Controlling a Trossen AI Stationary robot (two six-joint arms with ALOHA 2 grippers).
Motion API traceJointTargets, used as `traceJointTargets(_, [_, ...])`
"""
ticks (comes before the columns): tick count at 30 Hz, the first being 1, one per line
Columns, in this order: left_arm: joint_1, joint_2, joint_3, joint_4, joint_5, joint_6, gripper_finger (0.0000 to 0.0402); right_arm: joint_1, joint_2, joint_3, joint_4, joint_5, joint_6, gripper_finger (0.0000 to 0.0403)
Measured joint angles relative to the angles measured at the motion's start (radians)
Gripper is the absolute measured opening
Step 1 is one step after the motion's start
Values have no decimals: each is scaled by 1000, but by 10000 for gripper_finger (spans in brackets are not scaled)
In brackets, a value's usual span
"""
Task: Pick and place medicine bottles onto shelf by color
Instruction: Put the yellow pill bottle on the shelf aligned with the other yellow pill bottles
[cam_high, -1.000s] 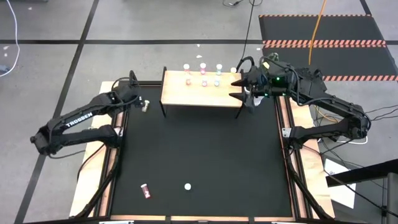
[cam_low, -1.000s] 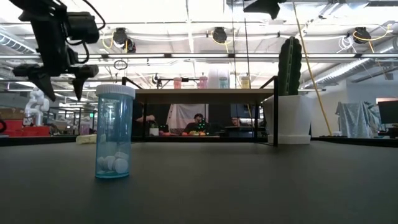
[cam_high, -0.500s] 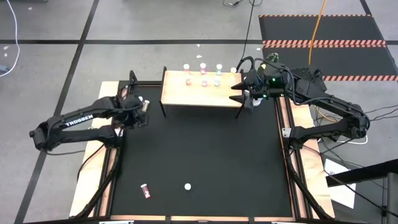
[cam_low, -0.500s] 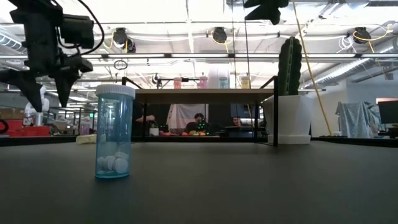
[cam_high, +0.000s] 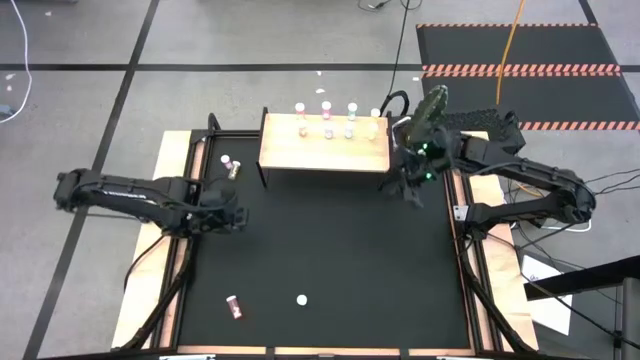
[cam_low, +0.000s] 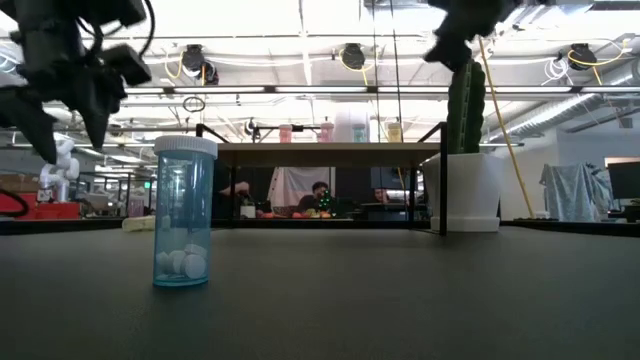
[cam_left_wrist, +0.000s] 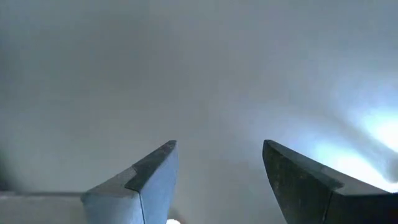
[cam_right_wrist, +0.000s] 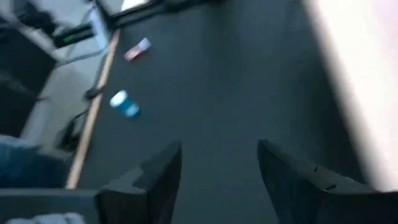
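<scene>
The light-wood shelf (cam_high: 325, 150) stands at the table's far edge with several small medicine bottles (cam_high: 327, 131) upright on it. Two more bottles (cam_high: 230, 165) are at the far left of the mat. A teal bottle (cam_high: 301, 299) (cam_low: 184, 212) stands upright near the front edge, and a pink one (cam_high: 233, 307) lies on its side beside it. My left gripper (cam_high: 236, 216) (cam_left_wrist: 217, 155) hovers open over the mat's left side, with nothing between its fingers. My right gripper (cam_high: 410, 186) (cam_right_wrist: 217, 155) hangs open just in front of the shelf's right end, slanting down.
A white pot with a green cactus (cam_low: 462, 180) stands by the shelf's right end, under my right arm. The black mat (cam_high: 330, 250) lies bare between the shelf and the two front bottles. The right wrist view shows the teal bottle (cam_right_wrist: 124, 104) and the pink bottle (cam_right_wrist: 137, 48) far off.
My left gripper has swung away from the two far-left bottles toward the table's near edge along the left side, turning as it went. My right gripper has sunk from above the shelf's right end and tipped downward toward the mat.
</scene>
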Motion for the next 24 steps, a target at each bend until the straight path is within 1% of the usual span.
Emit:
traceJointTargets(3, [-122,0,0,62,-26,-109,234,32,-26,-88,-1,-15,44,185])
traceJointTargets(6, [-226,0,0,149,-93,-172,234,65,-69,-163,8,25,89,167])
traceJointTargets(9, [-310,10,1,258,-188,-166,234,96,-122,-223,69,76,183,157])
traceJointTargets(10, [-332,18,1,296,-213,-149,234,106,-138,-241,100,78,220,155])
traceJointTargets(13, [-386,52,2,361,-250,-90,234,139,-180,-277,226,78,332,154])
traceJointTargets(15, [-413,87,2,350,-254,-107,234,161,-197,-291,315,90,403,154])
traceJointTargets(17, [-441,124,2,326,-248,-144,234,189,-201,-295,383,134,466,154])
traceJointTargets(19, [-466,167,2,302,-228,-165,234,218,-201,-296,425,192,516,153])
traceJointTargets(21, [-486,208,2,231,-227,-185,234,254,-196,-296,459,249,547,153])
traceJointTargets(24, [-476,245,2,163,-237,-192,234,311,-184,-296,479,350,603,153])
